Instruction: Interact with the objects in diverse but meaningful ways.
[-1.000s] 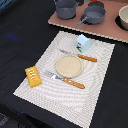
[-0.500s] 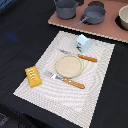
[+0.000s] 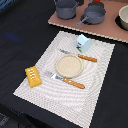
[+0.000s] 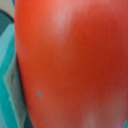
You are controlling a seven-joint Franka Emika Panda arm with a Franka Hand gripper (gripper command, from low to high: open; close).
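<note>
Nothing on the mat shifted since earlier, tan round plate point(image 3: 69, 65) on striped placemat point(image 3: 102, 62) — black tabletop point(image 3: 25, 35), end effector state unclear

surface: dark table point(image 3: 22, 45) | on it: striped placemat point(image 3: 100, 62), toy kitchen set point(image 3: 107, 31)

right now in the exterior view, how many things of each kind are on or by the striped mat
tan round plates: 1
orange-handled cutlery pieces: 2, a fork and a knife
ridged yellow-orange blocks: 1
pale blue-white cartons: 1
grey pots on the brown board: 2
total: 7
The wrist view is filled by a blurred red surface, not counted.
</note>
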